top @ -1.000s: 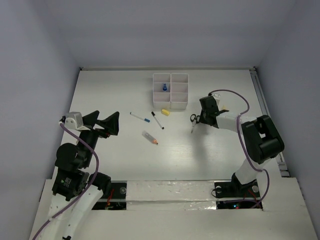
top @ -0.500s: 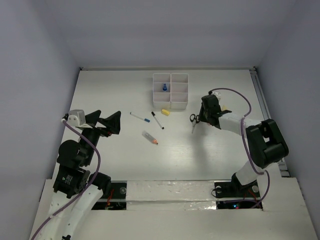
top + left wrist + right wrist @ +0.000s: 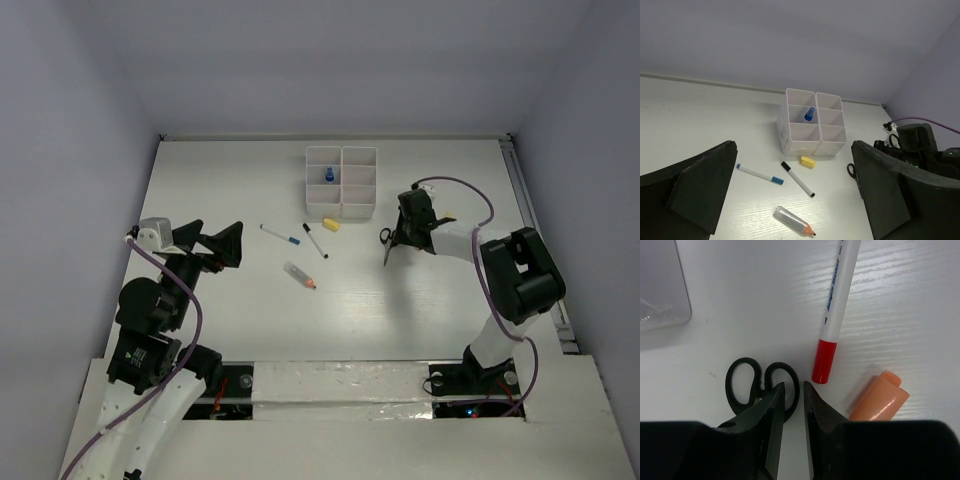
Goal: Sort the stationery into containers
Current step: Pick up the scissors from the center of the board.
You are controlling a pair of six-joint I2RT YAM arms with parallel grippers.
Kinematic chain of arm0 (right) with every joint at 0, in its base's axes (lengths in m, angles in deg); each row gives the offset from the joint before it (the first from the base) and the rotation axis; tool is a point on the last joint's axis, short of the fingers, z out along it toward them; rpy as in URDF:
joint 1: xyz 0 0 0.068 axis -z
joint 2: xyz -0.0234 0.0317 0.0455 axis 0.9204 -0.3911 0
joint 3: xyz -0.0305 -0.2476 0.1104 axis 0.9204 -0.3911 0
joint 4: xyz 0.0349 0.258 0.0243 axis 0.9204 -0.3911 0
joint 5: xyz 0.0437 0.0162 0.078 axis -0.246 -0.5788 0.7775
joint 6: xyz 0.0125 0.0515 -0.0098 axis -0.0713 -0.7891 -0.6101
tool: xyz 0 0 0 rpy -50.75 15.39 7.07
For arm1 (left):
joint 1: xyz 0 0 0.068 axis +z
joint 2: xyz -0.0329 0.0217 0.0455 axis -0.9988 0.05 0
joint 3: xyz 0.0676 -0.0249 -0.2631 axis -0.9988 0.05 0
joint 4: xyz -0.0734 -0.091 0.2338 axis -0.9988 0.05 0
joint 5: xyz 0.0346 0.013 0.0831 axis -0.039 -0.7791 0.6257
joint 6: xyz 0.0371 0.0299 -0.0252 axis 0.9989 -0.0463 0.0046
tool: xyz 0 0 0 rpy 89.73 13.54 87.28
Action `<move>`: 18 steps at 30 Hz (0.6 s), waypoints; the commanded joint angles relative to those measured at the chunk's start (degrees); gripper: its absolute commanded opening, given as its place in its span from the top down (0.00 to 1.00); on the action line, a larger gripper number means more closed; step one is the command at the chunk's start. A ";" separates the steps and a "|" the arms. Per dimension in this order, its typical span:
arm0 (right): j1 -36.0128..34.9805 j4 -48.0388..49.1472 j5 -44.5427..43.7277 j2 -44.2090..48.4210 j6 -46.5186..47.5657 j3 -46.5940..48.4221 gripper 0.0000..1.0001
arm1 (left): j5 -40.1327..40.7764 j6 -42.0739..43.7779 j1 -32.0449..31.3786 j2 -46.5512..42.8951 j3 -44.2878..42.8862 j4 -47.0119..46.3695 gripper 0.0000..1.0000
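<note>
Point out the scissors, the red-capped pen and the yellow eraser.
scissors (image 3: 761, 385): right wrist view, where the two black handle loops meet.
red-capped pen (image 3: 836, 310): right wrist view, middle of the white barrel.
yellow eraser (image 3: 808, 161): left wrist view, its top face.

Black scissors (image 3: 762, 387), white pen (image 3: 836, 310) with red cap, orange eraser (image 3: 879, 398), yellow eraser (image 3: 330, 224), white tray (image 3: 341, 210), white table (image 3: 210, 180)
</note>
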 commanded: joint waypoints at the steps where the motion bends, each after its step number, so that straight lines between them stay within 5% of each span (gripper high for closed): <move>1: 0.12 0.66 -1.85 -1.93 1.42 2.48 0.73 | -0.80 0.56 0.12 0.75 0.02 -2.53 0.01; 12: 0.12 -1.80 -4.40 -5.10 5.64 5.65 0.77 | -0.27 0.83 0.12 1.01 -0.16 -2.53 0.01; 18: 0.12 -3.91 -3.26 -7.12 7.40 7.23 0.92 | -0.36 0.91 0.64 1.10 -0.16 -2.53 0.01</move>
